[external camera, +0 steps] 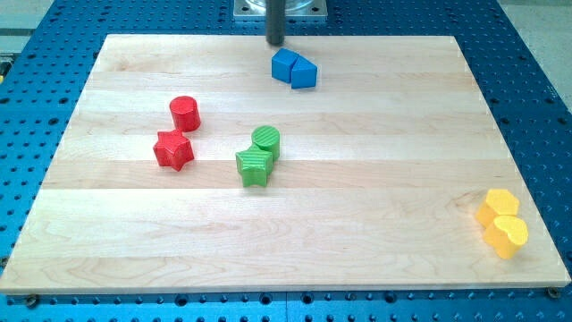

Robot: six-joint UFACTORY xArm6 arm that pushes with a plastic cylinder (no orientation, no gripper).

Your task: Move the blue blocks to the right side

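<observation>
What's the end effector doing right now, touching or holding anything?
No gripper: my tip holds nothing.
It stands at the wooden board's top edge, just above-left of the two touching blue blocks; contact cannot be told.

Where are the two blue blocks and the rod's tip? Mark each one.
left blue block (283, 64): camera view, on its top face.
right blue block (304, 73): camera view, on its sloped top.
my tip (276, 42): camera view, the rod's very end, just above the left blue block.

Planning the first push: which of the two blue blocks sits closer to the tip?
The left blue block, touching its blue partner, lies just below my tip; the partner sits farther to the view's right.
</observation>
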